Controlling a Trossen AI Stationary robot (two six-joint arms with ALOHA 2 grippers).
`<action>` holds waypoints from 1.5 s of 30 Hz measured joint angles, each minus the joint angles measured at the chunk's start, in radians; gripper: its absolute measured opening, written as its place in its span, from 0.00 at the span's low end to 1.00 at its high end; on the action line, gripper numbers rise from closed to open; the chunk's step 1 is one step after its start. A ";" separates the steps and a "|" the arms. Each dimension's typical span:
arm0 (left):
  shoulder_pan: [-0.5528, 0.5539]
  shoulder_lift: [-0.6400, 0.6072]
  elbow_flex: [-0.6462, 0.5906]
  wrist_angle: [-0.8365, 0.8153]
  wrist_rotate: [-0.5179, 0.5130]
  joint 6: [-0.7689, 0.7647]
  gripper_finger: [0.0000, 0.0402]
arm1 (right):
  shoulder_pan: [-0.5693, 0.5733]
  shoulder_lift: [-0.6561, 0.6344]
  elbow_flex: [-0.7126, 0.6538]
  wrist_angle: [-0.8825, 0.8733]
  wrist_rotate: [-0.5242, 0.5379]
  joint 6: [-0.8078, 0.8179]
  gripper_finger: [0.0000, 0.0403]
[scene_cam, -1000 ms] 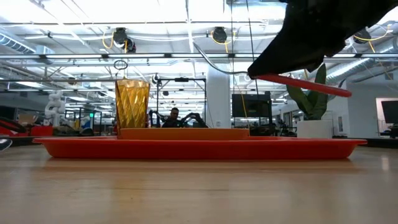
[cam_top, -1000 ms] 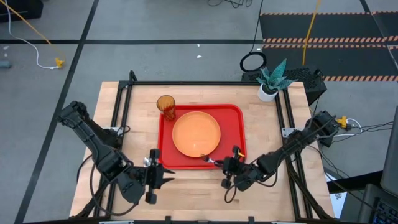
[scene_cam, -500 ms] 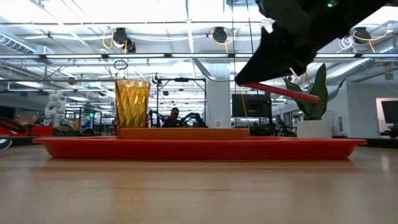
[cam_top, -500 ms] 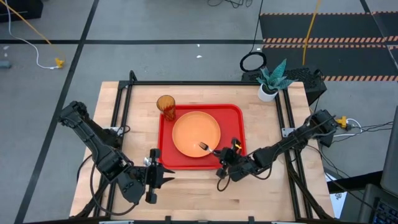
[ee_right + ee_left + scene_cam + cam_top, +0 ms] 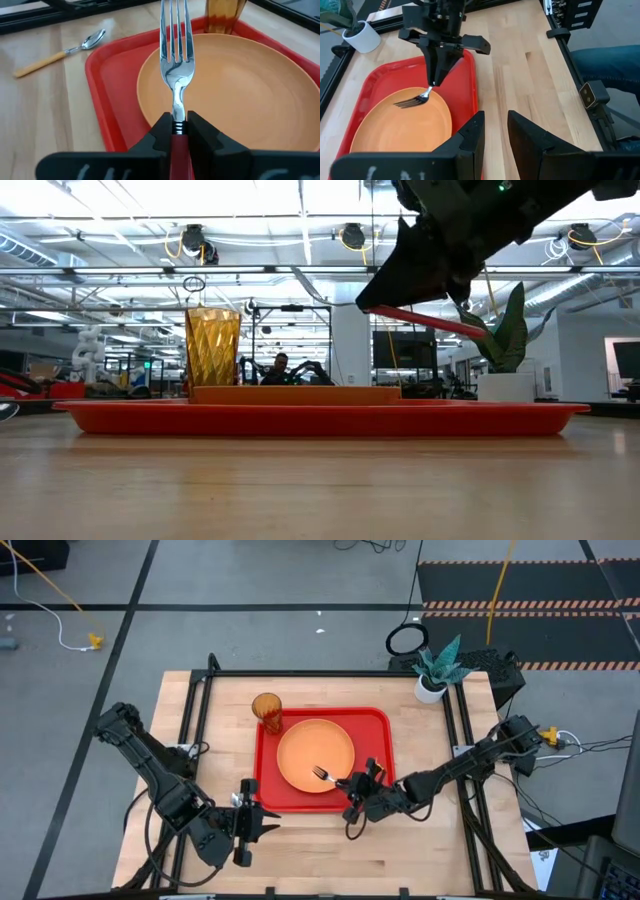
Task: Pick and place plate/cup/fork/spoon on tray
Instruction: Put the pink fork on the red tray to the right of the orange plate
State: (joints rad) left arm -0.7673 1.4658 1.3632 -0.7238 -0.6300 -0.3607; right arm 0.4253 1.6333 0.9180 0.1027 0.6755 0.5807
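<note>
Item: tray (image 5: 378,725), red, set at the table's centre; bare rim is seen along its 3 o'clock edge. Plate (image 5: 315,752), orange, is seated inside the tray, filling most of its floor. Cup (image 5: 266,708), amber, is stood upright at the tray's 10 o'clock corner, just beside the plate.

Fork (image 5: 322,774) is pinched by its handle in the right gripper (image 5: 357,785), tines out and held over the plate's 5 o'clock rim, clear above the tray in the low view.

Spoon (image 5: 60,47) is laid on bare wood outside the tray's 7 o'clock corner.

Left gripper (image 5: 262,822) is parked with fingers spread at the tray's 7 o'clock corner, over open tabletop; the spoon lies close by it
</note>
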 joint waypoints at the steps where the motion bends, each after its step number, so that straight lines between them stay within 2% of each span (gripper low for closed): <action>1: 0.000 0.000 0.000 0.000 0.000 0.000 0.22 | -0.002 0.000 0.000 -0.001 0.001 0.005 0.06; 18: 0.001 0.000 0.000 0.001 0.000 0.009 0.22 | -0.085 0.000 0.000 -0.009 0.008 -0.044 0.06; 29: 0.001 0.000 0.000 -0.006 0.000 0.011 0.22 | -0.098 -0.018 0.000 -0.021 0.009 -0.051 0.06; 38: 0.004 0.000 0.000 -0.004 0.000 0.007 0.22 | -0.083 -0.126 0.001 -0.184 0.090 -0.003 0.06; 45: 0.011 0.000 0.000 0.011 0.000 -0.018 0.22 | -0.083 -0.136 0.000 -0.279 0.114 0.100 0.06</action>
State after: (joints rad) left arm -0.7563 1.4658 1.3632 -0.7130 -0.6300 -0.3790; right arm 0.3420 1.4975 0.9184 -0.1760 0.7893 0.6809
